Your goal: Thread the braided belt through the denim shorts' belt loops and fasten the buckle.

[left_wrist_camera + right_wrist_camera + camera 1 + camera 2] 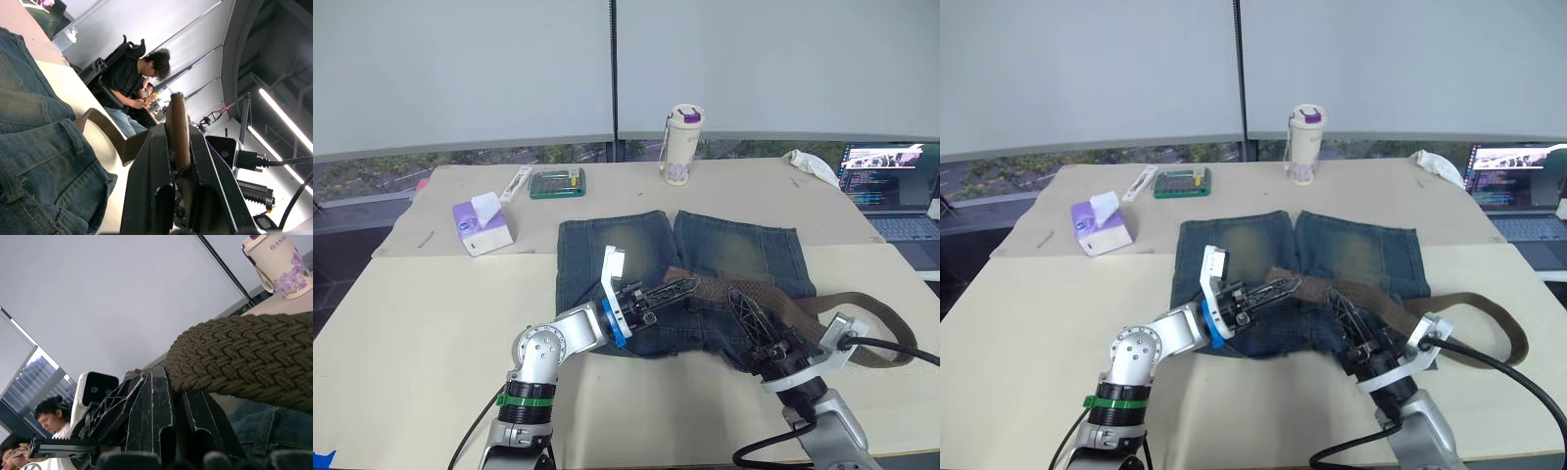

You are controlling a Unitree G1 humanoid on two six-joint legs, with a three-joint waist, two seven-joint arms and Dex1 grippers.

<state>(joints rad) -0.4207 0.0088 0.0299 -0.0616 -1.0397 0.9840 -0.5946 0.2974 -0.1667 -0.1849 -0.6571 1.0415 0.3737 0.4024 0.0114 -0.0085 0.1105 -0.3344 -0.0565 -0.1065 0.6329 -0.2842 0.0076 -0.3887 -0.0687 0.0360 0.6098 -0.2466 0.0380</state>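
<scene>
Nearest the robot, the right gripper (744, 311) is clamped on the braided belt (862, 308), whose strap lies pressed between its 2 black fingers (146, 416) in the right wrist view. Just to its left, the left gripper (677, 288) is closed on the belt's near end, a narrow brown strip sitting between its fingers (146, 186) in the left wrist view. Both grippers work over the waistband of the denim shorts (607, 250), which lie flat on the table (411, 313) with the waistband toward the robot and the 2 faded legs pointing away. One of the belt loops (73, 137) stands out on the denim in the left wrist view. From the grippers the belt runs right across the shorts, then curls in a loop on the table beside them. I cannot make out the buckle. Farther back sit a purple tissue box (481, 227) with a white tissue sticking up from it, a green case (557, 182) holding small tools, a lidded cup (682, 145), a white cloth (811, 164) and a laptop (891, 191).
</scene>
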